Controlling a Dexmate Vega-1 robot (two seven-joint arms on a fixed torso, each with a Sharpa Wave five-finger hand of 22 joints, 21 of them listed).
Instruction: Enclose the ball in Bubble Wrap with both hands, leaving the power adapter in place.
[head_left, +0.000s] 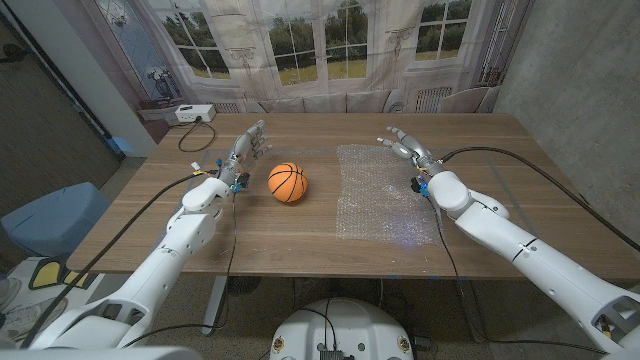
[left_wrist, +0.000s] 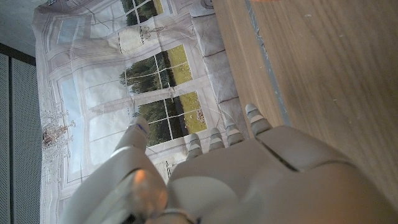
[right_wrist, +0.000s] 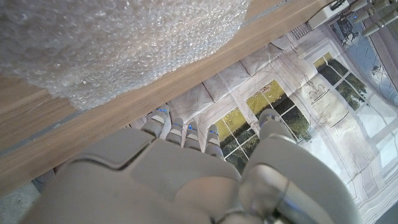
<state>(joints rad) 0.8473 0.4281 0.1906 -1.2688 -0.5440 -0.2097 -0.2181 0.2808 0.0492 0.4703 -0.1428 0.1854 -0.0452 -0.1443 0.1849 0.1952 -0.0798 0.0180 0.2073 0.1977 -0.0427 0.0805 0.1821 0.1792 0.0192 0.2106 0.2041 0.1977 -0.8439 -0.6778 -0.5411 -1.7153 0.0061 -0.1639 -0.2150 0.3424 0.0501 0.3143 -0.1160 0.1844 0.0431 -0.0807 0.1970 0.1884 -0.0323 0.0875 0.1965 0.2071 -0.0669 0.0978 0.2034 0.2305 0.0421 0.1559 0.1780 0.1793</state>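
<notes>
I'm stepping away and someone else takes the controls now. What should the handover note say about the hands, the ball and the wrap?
Left hand: open, holding nothing, raised just left of the ball, not touching it.
Right hand: open, holding nothing, at the far right corner of the bubble wrap.
Ball: orange, on the bare table, left of the wrap and apart from it.
Bubble wrap: spread flat on the table, unfolded.
Power adapter: I cannot make one out on the table.
Done: nothing yet.
Left: get the ball onto the wrap and fold the wrap around it with both hands.

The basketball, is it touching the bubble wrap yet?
Apart. The head view shows bare wood between the ball and the edge of the bubble wrap.
</notes>
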